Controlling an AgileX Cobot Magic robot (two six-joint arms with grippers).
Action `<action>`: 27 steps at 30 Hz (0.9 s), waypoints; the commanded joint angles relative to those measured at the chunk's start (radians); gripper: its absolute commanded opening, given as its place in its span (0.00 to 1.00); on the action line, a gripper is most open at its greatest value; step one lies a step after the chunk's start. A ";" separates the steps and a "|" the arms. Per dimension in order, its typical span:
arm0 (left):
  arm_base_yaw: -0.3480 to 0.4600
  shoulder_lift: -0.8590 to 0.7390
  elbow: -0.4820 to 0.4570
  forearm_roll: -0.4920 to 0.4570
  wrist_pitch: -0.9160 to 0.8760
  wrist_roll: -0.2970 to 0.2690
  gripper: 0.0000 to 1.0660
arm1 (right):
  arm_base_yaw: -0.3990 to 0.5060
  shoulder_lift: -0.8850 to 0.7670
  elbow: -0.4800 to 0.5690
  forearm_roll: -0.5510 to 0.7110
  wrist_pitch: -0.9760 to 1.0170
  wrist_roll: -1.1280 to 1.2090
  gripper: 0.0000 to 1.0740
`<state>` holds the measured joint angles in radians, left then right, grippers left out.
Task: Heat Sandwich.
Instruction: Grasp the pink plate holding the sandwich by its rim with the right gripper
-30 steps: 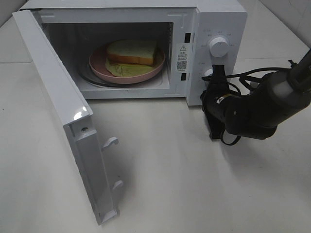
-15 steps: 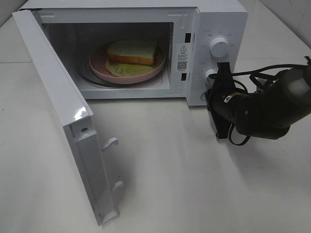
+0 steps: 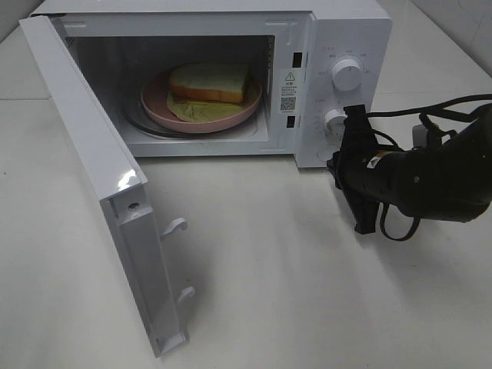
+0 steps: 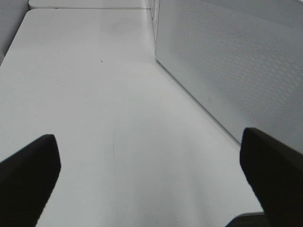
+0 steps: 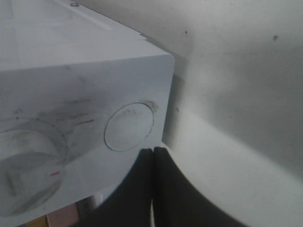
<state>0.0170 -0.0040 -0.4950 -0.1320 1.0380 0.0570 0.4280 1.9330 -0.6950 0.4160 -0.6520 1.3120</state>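
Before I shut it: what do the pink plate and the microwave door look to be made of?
Pink plate: smooth, faint sheen on its rim; glazed ceramic or melamine, cannot tell which. Microwave door: glossy white plastic, judging by the bright highlight on its edge and the moulded latch hooks; its window shows a fine dotted screen, probably perforated metal.

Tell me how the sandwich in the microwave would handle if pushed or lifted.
The sandwich is probably light and soft: the bread looks thick and spongy, so jaws would likely dent it. Its yellow-green layer sticks out from under the bread, so the parts may slide apart when pushed. Lying flat on the pink plate, it should not roll.
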 commanded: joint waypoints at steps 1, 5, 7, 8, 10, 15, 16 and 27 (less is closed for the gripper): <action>0.004 -0.024 0.003 -0.004 -0.004 -0.003 0.92 | -0.006 -0.041 0.016 -0.013 0.040 -0.046 0.01; 0.004 -0.024 0.003 -0.004 -0.004 -0.003 0.92 | -0.006 -0.124 0.034 -0.013 0.136 -0.147 0.02; 0.004 -0.024 0.003 -0.004 -0.004 -0.003 0.92 | -0.006 -0.143 0.034 -0.013 0.166 -0.173 0.02; 0.004 -0.024 0.003 -0.004 -0.004 -0.003 0.92 | -0.006 -0.161 0.034 -0.013 0.190 -0.201 0.02; 0.004 -0.024 0.003 -0.004 -0.004 -0.003 0.92 | -0.006 -0.194 0.034 -0.013 0.254 -0.260 0.03; 0.004 -0.024 0.003 -0.004 -0.004 -0.003 0.92 | -0.006 -0.261 0.034 -0.013 0.421 -0.407 0.04; 0.004 -0.024 0.003 -0.004 -0.004 -0.003 0.92 | -0.006 -0.273 0.034 -0.013 0.451 -0.444 0.04; 0.004 -0.024 0.003 -0.004 -0.004 -0.003 0.92 | -0.006 -0.373 0.029 -0.014 0.740 -0.793 0.07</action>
<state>0.0170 -0.0040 -0.4950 -0.1320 1.0380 0.0570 0.4280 1.5720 -0.6630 0.4090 0.0600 0.5590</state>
